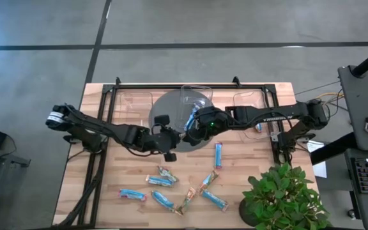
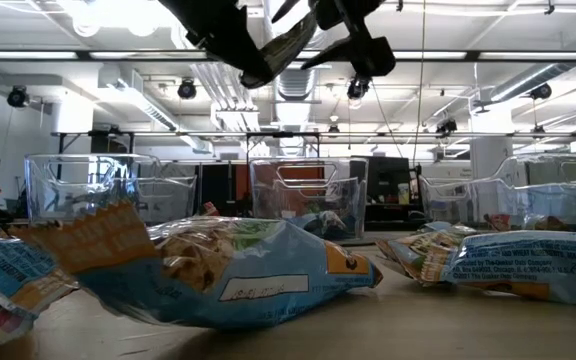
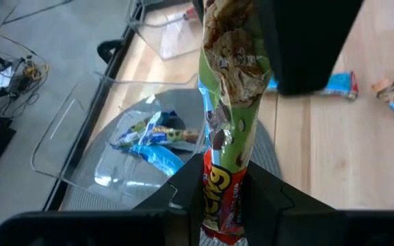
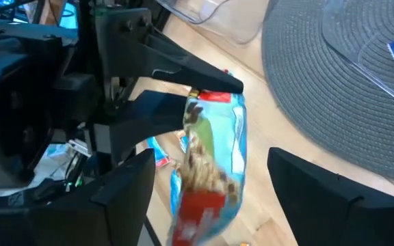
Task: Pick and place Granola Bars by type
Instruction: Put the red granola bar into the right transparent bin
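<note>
Sorting is partly done. The left claw is clamped on one end of a green-and-brown wrapped granola bar with a red end, raised above the middle of the wooden desk, over the near part of the round grey woven mat. The right claw meets it there with its fingers spread wide on either side of the bar's free end, not gripping; this reads as a hand-over in progress or just released. Already placed: the middle clear plastic bin on the mat holds a few wrapped bars, blue and green mixed as far as can be told, and the right clear bin at the far edge shows at least one blue wrapper. The left clear bin's contents cannot be made out. Still left: about seven shiny blue and tan wrapped bars scattered on the near half of the desk, beside a potted green plant at the near right corner.
</note>
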Motion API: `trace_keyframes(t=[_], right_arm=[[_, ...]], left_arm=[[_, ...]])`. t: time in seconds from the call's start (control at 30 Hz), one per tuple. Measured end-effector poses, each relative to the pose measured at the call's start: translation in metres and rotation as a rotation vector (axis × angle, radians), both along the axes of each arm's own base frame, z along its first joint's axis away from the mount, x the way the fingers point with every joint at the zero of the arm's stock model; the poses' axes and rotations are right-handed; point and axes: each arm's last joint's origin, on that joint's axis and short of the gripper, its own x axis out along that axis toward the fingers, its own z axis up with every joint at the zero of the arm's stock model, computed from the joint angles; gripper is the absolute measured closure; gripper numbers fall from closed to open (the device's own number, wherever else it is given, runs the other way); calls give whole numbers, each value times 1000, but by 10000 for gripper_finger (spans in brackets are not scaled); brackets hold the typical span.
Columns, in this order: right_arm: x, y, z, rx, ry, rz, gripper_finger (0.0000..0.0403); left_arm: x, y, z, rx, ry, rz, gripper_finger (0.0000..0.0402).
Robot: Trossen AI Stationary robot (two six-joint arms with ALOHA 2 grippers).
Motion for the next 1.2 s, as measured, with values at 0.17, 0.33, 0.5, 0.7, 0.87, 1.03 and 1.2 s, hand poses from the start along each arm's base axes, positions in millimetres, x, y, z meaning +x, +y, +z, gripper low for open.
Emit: trace_keyframes(t=[0.17,0.33,0.5,0.7,0.87,1.03,1.2], right_arm=[[1,-1,0,-22,-5,-14,152],[1,-1,1,-23,-14,-15,177],[1,-1,1,-22,-12,-16,196],[1,-1,0,-23,-11,-14,230],[1,-1,0,-29,-9,-10,275],[1,-1,0,-48,-9,-10,315],[1,-1,0,-61,-8,-3,327]], left_arm=[[0,2,-2,4,10,4,342],[1,2,-1,2,2,6,342],[2,2,0,-5,-26,8,342],[4,2,3,-13,-55,9,342],[4,2,3,-16,-57,11,342],[4,2,3,-25,-61,14,342],[4,1,2,-67,-76,28,342]])
